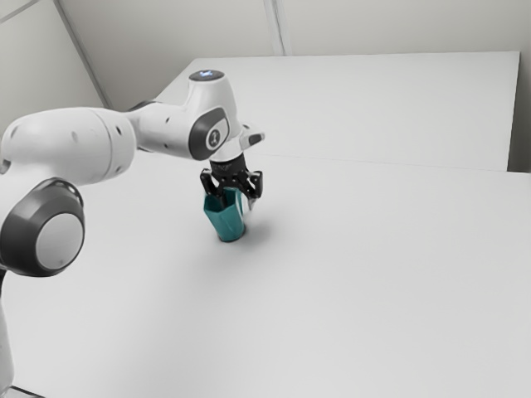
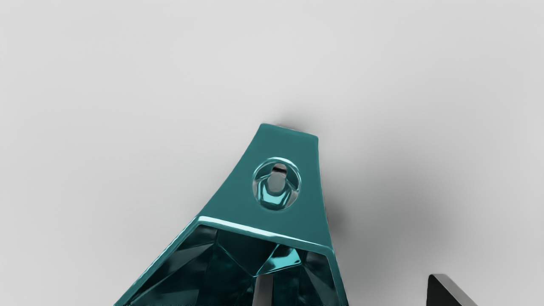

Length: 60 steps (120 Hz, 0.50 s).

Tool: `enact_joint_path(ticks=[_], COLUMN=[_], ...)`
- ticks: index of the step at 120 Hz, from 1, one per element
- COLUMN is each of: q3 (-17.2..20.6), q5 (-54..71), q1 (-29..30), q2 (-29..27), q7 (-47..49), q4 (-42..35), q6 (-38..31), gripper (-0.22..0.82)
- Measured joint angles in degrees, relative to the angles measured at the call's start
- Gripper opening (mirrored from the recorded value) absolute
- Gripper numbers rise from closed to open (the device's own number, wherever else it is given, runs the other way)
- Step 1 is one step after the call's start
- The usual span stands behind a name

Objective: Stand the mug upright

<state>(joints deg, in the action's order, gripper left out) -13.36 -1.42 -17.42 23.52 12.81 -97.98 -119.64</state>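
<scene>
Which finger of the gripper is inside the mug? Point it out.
The finger nearer the exterior view's left; the other finger stands outside the mug, beside its wall.

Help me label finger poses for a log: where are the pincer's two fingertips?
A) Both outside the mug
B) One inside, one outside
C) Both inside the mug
B: the pincer has one fingertip within the mouth of the mug and the other beyond its wall.
</scene>
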Motion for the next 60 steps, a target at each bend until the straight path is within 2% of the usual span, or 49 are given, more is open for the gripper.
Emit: enact_joint_path(ticks=[16,36,51,60], q3=[0.0,0.2,5.5,6.6], q5=[0.0,-0.1,-0.1,0.0], q1=[-0.8,-0.3,8.4,11.8], q2=[-3.2,-10.5,-17.6,-20.5], q7=[0.5,0.9,-0.2,-1.8], q4=[0.6,0.6,0.4,0.4], q6=[0.5,3.2,7.3,9.7], gripper=[0.46,0.53,0.55,0.56])
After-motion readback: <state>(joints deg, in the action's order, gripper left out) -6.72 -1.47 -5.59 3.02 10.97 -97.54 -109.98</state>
